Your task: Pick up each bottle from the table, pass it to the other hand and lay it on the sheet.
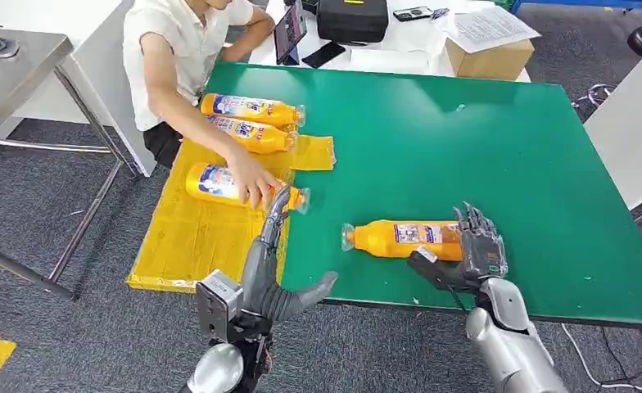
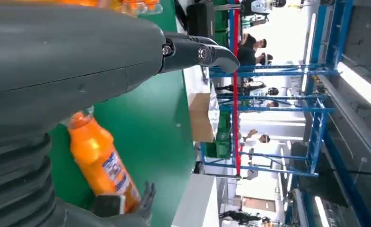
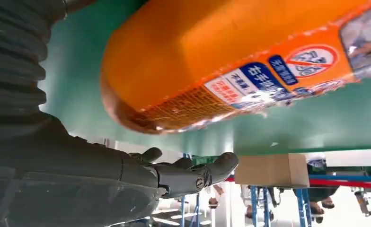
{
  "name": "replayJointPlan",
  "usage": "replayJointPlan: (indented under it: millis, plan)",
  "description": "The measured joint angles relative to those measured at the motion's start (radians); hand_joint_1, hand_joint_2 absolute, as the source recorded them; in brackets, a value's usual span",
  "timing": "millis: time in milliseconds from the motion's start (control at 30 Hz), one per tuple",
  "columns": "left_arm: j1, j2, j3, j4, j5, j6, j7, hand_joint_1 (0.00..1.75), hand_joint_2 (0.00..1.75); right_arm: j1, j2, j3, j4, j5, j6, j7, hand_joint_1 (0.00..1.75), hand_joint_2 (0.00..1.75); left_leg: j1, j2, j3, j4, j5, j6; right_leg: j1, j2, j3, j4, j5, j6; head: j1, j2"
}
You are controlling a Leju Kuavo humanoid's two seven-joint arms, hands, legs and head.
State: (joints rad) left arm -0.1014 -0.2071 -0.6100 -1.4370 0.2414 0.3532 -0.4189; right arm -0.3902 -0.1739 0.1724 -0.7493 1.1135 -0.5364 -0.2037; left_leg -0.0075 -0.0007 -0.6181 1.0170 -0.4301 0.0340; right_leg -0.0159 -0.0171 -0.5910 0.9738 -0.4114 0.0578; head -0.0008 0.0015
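An orange bottle (image 1: 400, 238) lies on its side on the green table (image 1: 481, 139), cap pointing left. My right hand (image 1: 472, 250) is at its base, fingers spread behind it and thumb in front; in the right wrist view the thumb (image 3: 193, 175) stands apart from the bottle (image 3: 231, 61). On the yellow sheet (image 1: 195, 237) at the table's left lie three more bottles (image 1: 248, 108). A person's hand (image 1: 252, 180) rests on the nearest one (image 1: 215, 183). My left hand (image 1: 273, 237) reaches toward that bottle's cap with fingers stretched, holding nothing. The left wrist view shows the table bottle (image 2: 103, 165).
A person sits at the table's far left corner beside the sheet. A cardboard box (image 1: 490, 57), a black case (image 1: 352, 20), papers and phones lie on the white table behind. A metal table (image 1: 15, 65) stands at the left.
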Motion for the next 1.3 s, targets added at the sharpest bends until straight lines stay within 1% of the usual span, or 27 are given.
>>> replayJointPlan:
  millis: [133, 367, 433, 600, 767, 933, 1067, 1167, 1200, 1233, 1267, 1300]
  plan:
    - [-0.004, 0.001, -0.002, 0.005, 0.005, 0.000, 0.007, 0.00, 1.75, -0.037, -0.012, 0.026, 0.046, 0.016, -0.002, 0.002, 0.00, 1.75, 0.000, 0.000, 0.000, 0.000, 0.000, 0.000, 0.000, 0.000, 0.000, 0.000, 0.000, 0.000, 0.000, 0.000]
    - [-0.009, 0.003, -0.005, 0.017, 0.019, -0.006, 0.016, 0.00, 1.75, -0.071, -0.011, 0.062, 0.106, 0.020, 0.001, -0.011, 0.00, 1.75, 0.000, 0.000, 0.000, 0.000, 0.000, 0.000, 0.000, 0.000, 0.000, 0.000, 0.000, 0.000, 0.000, 0.000]
    - [-0.010, 0.003, -0.006, 0.020, 0.032, -0.009, 0.024, 0.00, 1.75, -0.082, -0.011, 0.070, 0.121, 0.005, 0.035, -0.037, 0.00, 1.75, 0.000, 0.000, 0.000, 0.000, 0.000, 0.000, 0.000, 0.000, 0.000, 0.000, 0.000, 0.000, 0.000, 0.000]
    - [-0.024, 0.003, -0.018, 0.034, 0.046, -0.025, 0.037, 0.00, 1.75, -0.114, -0.013, 0.089, 0.152, -0.063, 0.166, -0.134, 0.00, 1.75, 0.000, 0.002, 0.002, 0.000, 0.000, 0.000, 0.000, 0.000, 0.001, 0.000, 0.000, 0.000, 0.000, 0.000]
    - [-0.028, 0.003, -0.022, 0.043, 0.049, -0.028, 0.039, 0.00, 1.75, -0.125, -0.013, 0.096, 0.164, -0.074, 0.182, -0.148, 0.00, 1.75, 0.000, 0.002, 0.003, 0.000, 0.000, 0.000, 0.000, 0.001, 0.002, 0.000, 0.000, 0.000, 0.000, 0.000]
    - [-0.036, 0.003, -0.035, 0.056, 0.060, -0.046, 0.048, 0.00, 1.75, -0.141, -0.027, 0.128, 0.166, -0.089, 0.246, -0.190, 0.00, 1.75, 0.000, 0.002, 0.004, 0.000, 0.000, 0.000, 0.000, 0.001, 0.003, 0.000, 0.000, 0.000, 0.000, 0.000]
    - [-0.039, 0.003, -0.046, 0.064, 0.073, -0.055, 0.054, 0.00, 1.75, -0.155, -0.031, 0.155, 0.167, -0.099, 0.291, -0.193, 0.00, 1.75, 0.000, 0.003, 0.006, 0.000, 0.000, 0.000, 0.000, 0.001, 0.004, 0.000, 0.000, 0.000, 0.000, 0.000]
    - [-0.040, 0.003, -0.048, 0.068, 0.074, -0.060, 0.055, 0.00, 1.75, -0.159, -0.035, 0.170, 0.167, -0.100, 0.299, -0.193, 0.00, 1.75, 0.000, 0.003, 0.007, 0.000, 0.000, 0.000, 0.000, 0.001, 0.006, 0.000, 0.000, 0.000, 0.000, 0.000]
    - [-0.041, 0.003, -0.048, 0.068, 0.074, -0.060, 0.055, 0.00, 1.75, -0.160, -0.036, 0.174, 0.167, -0.100, 0.299, -0.193, 0.03, 1.75, 0.000, 0.003, 0.007, 0.000, 0.000, 0.000, 0.000, 0.001, 0.006, 0.000, 0.000, 0.000, 0.000, 0.000]
    - [-0.041, 0.003, -0.048, 0.069, 0.074, -0.060, 0.055, 0.00, 1.75, -0.160, -0.036, 0.177, 0.167, -0.101, 0.300, -0.193, 1.40, 1.75, 0.000, 0.003, 0.007, 0.000, 0.000, 0.000, 0.000, 0.001, 0.006, 0.000, 0.000, 0.000, 0.000, 0.000]
    - [-0.042, 0.003, -0.048, 0.070, 0.076, -0.061, 0.055, 0.00, 1.75, -0.162, -0.037, 0.179, 0.167, -0.104, 0.306, -0.192, 1.61, 1.75, 0.000, 0.003, 0.008, 0.000, 0.000, 0.000, 0.000, 0.001, 0.006, 0.000, 0.000, 0.000, 0.000, 0.000]
    - [-0.042, 0.003, -0.048, 0.071, 0.077, -0.061, 0.056, 0.00, 1.75, -0.165, -0.037, 0.183, 0.169, -0.108, 0.317, -0.189, 1.75, 1.75, 0.000, 0.003, 0.008, 0.000, 0.000, 0.000, 0.000, 0.001, 0.006, 0.000, 0.000, 0.000, 0.000, 0.000]
